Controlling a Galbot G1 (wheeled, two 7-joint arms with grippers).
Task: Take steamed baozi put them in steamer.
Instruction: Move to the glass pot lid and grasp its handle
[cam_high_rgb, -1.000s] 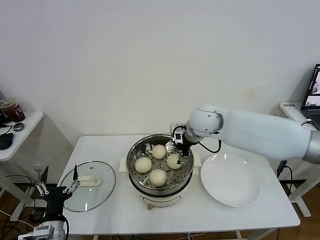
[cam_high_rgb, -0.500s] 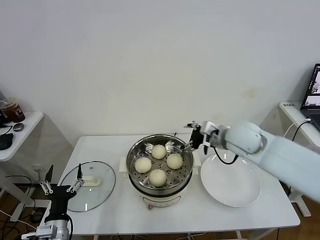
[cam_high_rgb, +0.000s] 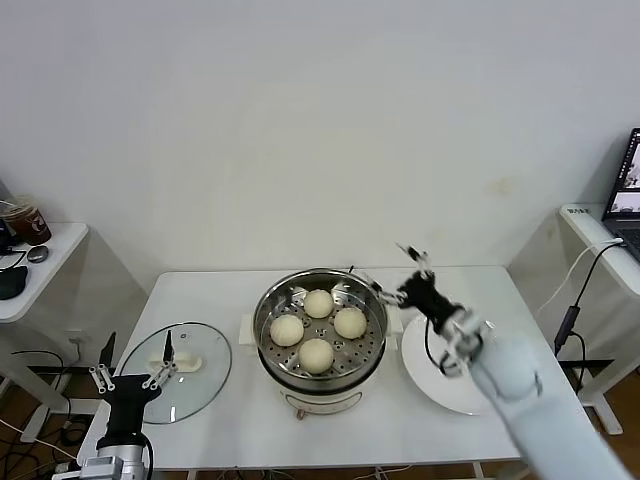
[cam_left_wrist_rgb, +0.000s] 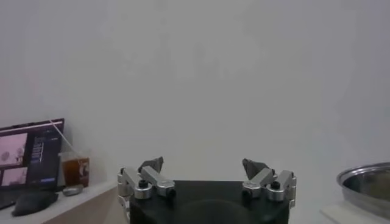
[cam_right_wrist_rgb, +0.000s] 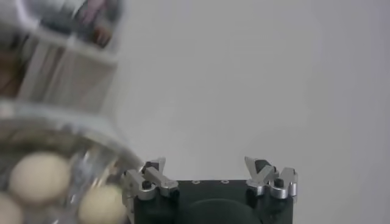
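The steamer, a shiny steel pot on a white base, stands mid-table. Four pale baozi lie on its perforated tray: one at the back, one on the right, one on the left and one at the front. My right gripper is open and empty, raised just beyond the pot's right rim. Its wrist view shows the open fingers, with baozi in the pot off to the side. My left gripper is open and empty, raised at the table's left front corner.
A round glass lid with a white handle lies on the table left of the steamer. A flat white plate lies right of it, partly under my right arm. A side desk with a drink cup stands at the far left.
My right gripper moved away from the right-hand baozi inside the steamer, rose out of the pot and drew back to the right. The left gripper shifted slightly.
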